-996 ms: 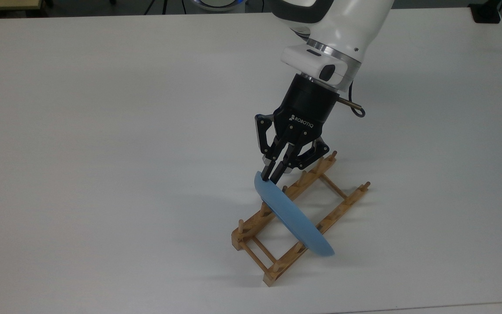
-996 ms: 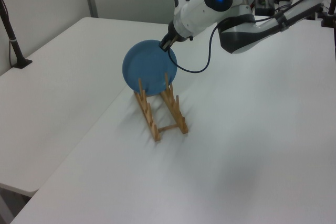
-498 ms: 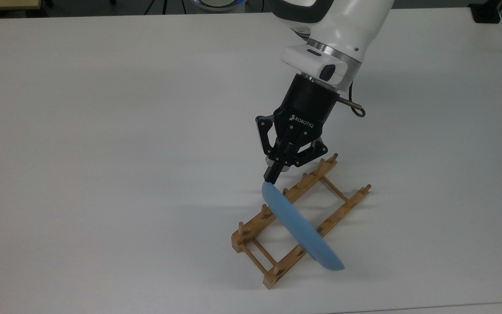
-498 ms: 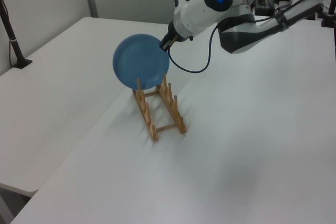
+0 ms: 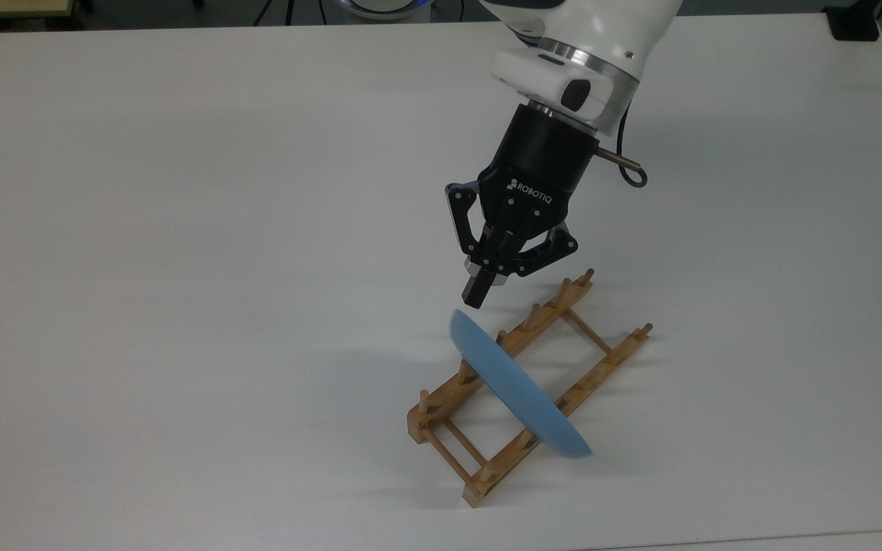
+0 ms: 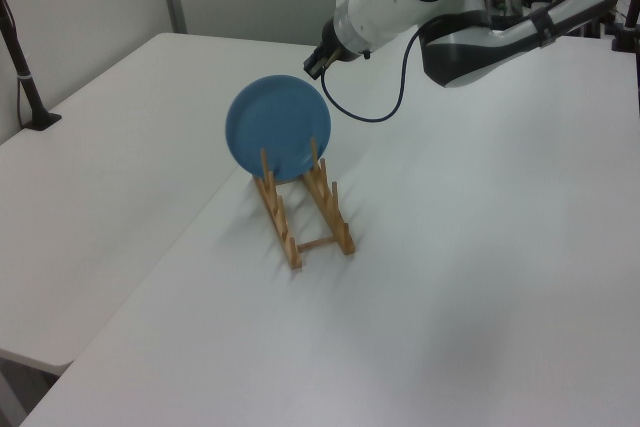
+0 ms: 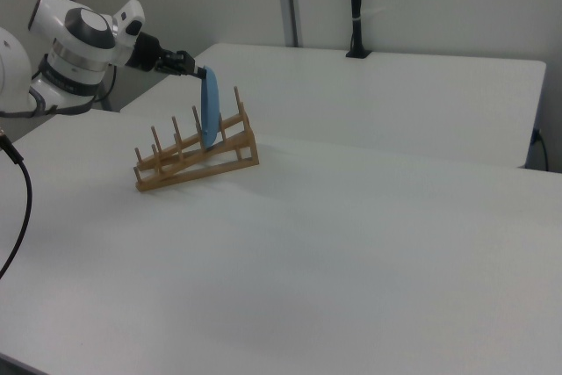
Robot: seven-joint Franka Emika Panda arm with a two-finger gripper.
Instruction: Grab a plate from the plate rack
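Observation:
The light-blue plate (image 5: 521,390) stands on edge in the wooden plate rack (image 5: 609,352), leaning between the pegs near the rack's middle. My gripper (image 5: 475,295) hangs just above the plate's upper rim, a small gap apart from it, its fingers shut together with nothing between them. The left view shows the gripper (image 6: 314,62) above and to the right of the plate (image 6: 278,127), which sits at the far end of the rack (image 6: 300,232). In the right view the gripper (image 7: 195,70) is level with the top of the plate (image 7: 209,107), over the rack (image 7: 189,169).
The rack stands on a wide white table (image 5: 181,229) near its front edge in the top view. A black cable (image 5: 628,172) loops from my wrist. A black post (image 7: 356,6) rises at a neighbouring table's far side in the right view.
My shut gripper has risen off the plate's rim. The plate, held and tipped outward half a second ago, has settled back into the rack.

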